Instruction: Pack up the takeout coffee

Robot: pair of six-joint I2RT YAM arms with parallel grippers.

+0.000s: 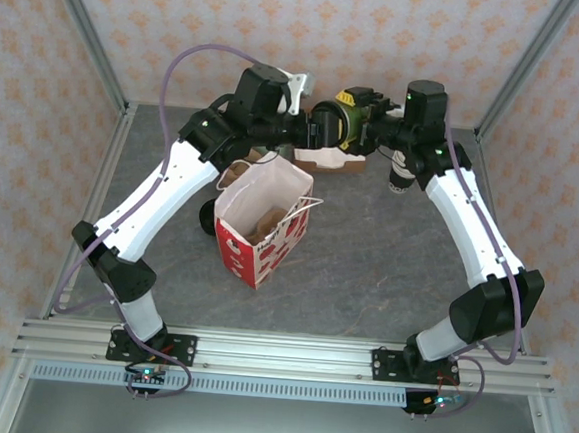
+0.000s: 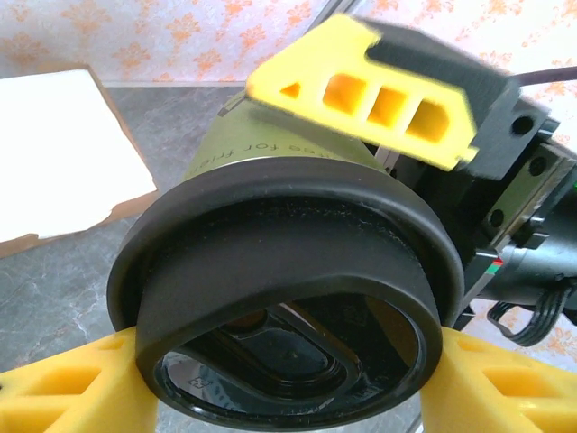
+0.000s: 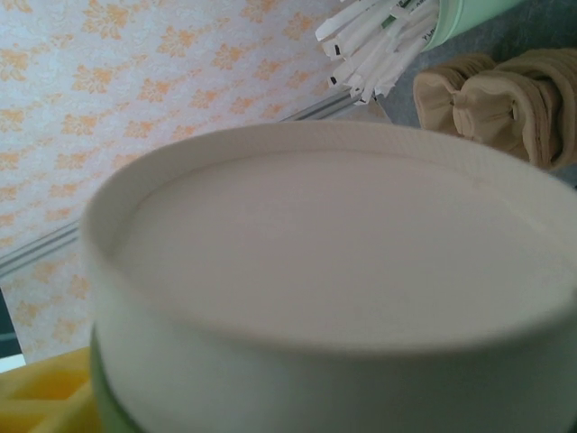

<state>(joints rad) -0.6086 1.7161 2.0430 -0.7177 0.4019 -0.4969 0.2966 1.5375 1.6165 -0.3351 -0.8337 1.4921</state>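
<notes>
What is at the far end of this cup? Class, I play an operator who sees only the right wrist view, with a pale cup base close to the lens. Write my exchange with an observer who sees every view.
Observer: The takeout coffee ends in a black lid, which faces the left wrist camera.
Operator: Is the left gripper near it?
Observer: Yes. The left gripper has its yellow fingers on either side of that lid.
Operator: Where is the bag?
Observer: The red-and-white bag stands open on the table, nearer the arm bases than the cup.
</notes>
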